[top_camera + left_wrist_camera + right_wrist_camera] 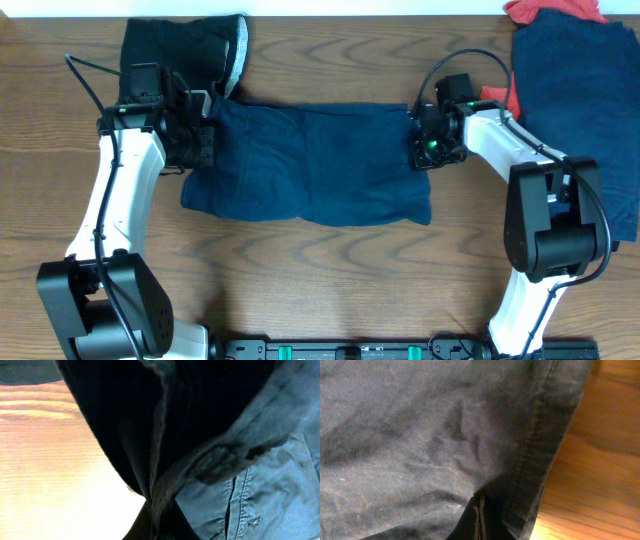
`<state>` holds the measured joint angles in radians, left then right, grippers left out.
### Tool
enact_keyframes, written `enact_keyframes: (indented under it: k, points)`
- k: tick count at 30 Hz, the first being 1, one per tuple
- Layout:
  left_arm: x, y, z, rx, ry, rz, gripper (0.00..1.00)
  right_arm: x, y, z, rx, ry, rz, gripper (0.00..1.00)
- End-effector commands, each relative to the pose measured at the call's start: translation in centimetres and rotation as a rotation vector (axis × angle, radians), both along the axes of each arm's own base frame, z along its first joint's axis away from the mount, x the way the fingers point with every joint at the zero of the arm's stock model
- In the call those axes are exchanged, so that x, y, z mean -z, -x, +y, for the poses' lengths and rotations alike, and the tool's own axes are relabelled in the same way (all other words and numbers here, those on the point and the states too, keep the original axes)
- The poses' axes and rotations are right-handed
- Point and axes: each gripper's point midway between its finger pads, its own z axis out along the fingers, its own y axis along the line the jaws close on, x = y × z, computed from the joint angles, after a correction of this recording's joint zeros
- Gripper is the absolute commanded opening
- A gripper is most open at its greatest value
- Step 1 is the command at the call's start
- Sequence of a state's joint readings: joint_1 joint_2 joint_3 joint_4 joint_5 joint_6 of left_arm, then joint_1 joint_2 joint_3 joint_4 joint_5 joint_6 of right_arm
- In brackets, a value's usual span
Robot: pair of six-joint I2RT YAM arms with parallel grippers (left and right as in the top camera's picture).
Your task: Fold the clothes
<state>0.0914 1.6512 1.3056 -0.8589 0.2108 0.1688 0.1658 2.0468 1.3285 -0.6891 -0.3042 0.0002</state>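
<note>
Wooden table, brown grain, seen from above and from both wrists. Largest on it: navy shorts, spread across the middle, left end held up off the table, long axis left to right, lower edge slightly rumpled. At far right, apart from the working area, stacked navy pile with red-orange piece showing at its upper edge. At upper left, black piece with grey band along its right side, touching or just overlapping the upper left corner of the shorts.

Along the left side, left arm, extended to the left end of the shorts; along the right side, right arm, extended to the right end.

At the middle of the cloth's left edge, left gripper, apparently closed on a pinch of it: in the left wrist view, cloth gathered to a tight point at bottom centre, below a lighter waistband, jaws almost hidden. At the middle of the right edge, right gripper, fingers pressed together with no visible gap, stitched hem draped around them, bare wood beyond.

Step in hand, by judgement: grasp of the left and right ends, ahead of the first fold. Next move likely calls for opening the right gripper and taking a fresh hold without stretch or slip. Main risk: uneven pull and a skewed crease.
</note>
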Motion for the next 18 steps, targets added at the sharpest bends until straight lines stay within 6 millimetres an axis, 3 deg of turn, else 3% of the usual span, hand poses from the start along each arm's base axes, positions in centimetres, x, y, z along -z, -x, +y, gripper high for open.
enact_keyframes:
  k: [1,6,12,18]
  points:
    - [-0.9,-0.2,2.4,-0.032,-0.079,-0.024,0.06,1.8,1.2,0.6,0.005,0.029,0.054,0.01]
    - [-1.6,-0.8,1.6,-0.02,-0.014,-0.052,0.06,2.3,1.2,1.0,0.012,0.035,0.056,0.01]
    - [-2.8,-1.8,-3.7,0.097,0.169,-0.114,0.06,4.7,1.8,1.0,0.033,0.038,0.11,0.01]
    - [-3.4,-2.5,-7.6,0.16,0.197,-0.15,0.06,6.5,2.5,1.2,0.034,0.033,0.154,0.01]
